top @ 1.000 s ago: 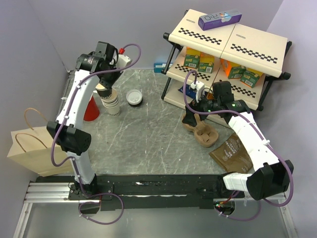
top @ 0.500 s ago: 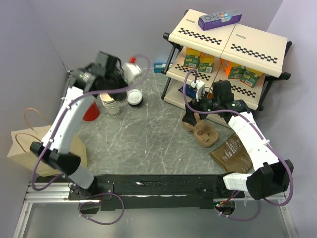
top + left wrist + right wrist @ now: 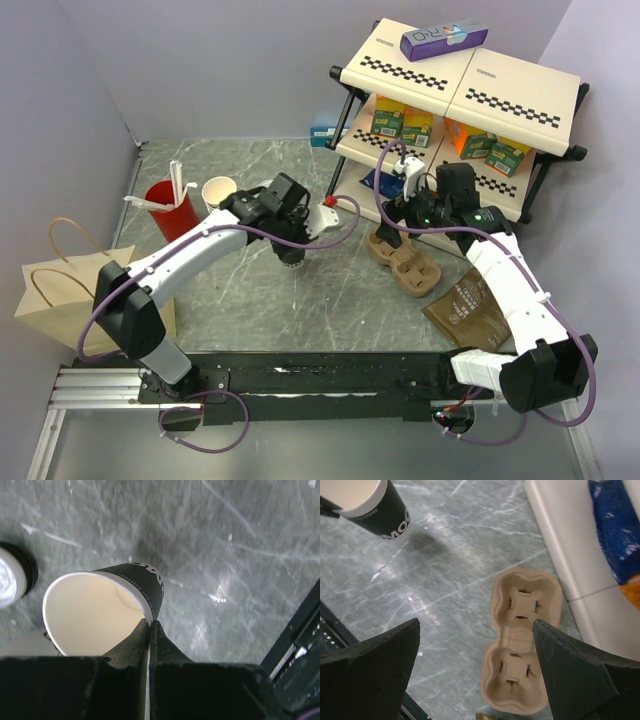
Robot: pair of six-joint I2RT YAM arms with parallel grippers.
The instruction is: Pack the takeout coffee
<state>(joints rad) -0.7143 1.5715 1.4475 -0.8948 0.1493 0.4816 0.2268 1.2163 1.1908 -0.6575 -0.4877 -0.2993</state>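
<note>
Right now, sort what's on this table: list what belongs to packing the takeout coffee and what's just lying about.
For the job: stack of white and black lids; lidless dark cup, pinched at its rim by the left gripper; probably the cup carrier and paper bag.
Lying about: red cup with sticks; cream cup stack; brown pouch; shelf and its cartons.

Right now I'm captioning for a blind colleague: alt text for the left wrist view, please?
The left gripper, jaws shut, pinches the rim of a lidless dark paper cup over a grey marbled table. A stack of white and black lids shows at the left edge.
</note>
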